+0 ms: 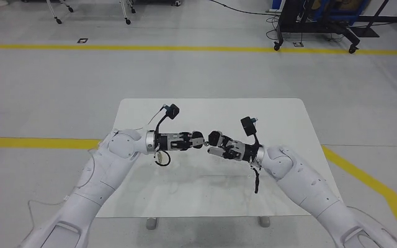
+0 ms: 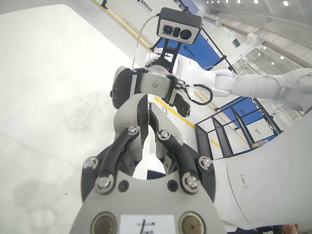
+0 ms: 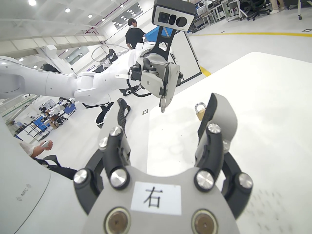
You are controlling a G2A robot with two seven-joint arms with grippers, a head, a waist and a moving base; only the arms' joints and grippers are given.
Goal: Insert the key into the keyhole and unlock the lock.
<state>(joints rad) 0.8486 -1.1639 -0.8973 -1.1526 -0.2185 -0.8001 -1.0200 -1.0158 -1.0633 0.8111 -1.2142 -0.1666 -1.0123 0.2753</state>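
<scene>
Over the table [image 1: 273,118], the left gripper [image 1: 198,140] is pinched tight on a small key [image 3: 162,105] jutting from its tip; facing it, the right gripper [image 1: 214,141] is spread wide; the lock [image 3: 200,113] sits just beside one right finger, up above the table.

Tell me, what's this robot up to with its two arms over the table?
It is working on unlocking a padlock. The left arm has its jaws shut on a small key, held above the white table. The right arm faces it with jaws open, and a little brass padlock shows right beside one of them. The key is not yet in the keyhole.
</scene>
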